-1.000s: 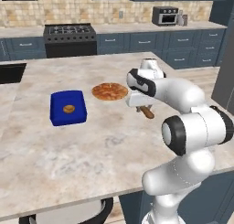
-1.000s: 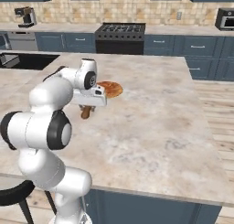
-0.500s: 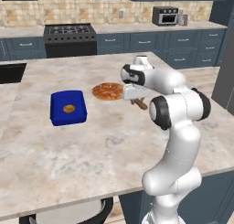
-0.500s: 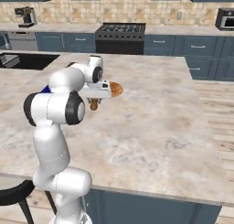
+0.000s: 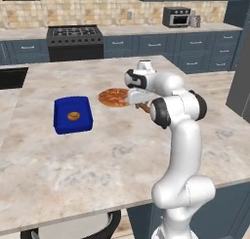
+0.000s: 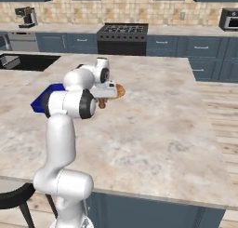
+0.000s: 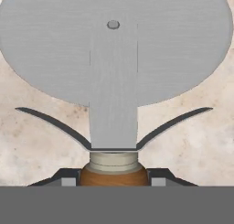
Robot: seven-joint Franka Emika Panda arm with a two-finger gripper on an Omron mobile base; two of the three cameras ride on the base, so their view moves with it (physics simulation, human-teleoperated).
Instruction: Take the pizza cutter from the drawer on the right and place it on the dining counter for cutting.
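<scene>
Dining counter (image 5: 122, 150), hand (image 7: 114, 175) gripping pizza cutter (image 7: 114, 58)

You look forward and down from behind the arm, left and right, both base views sharing the counter (image 5: 97, 150) and pizza (image 5: 114, 97); the hand view sits very close above the pizza cutter (image 7: 114, 58).

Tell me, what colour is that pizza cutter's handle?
Brown, wood-like, on the pizza cutter; the hand view shows it best.

pizza (image 5: 114, 97) 1 | blue box (image 5: 72, 115) 1 | pizza cutter (image 7: 114, 58) 1 | microwaves — maybe 1 (image 5: 176, 17)
</scene>
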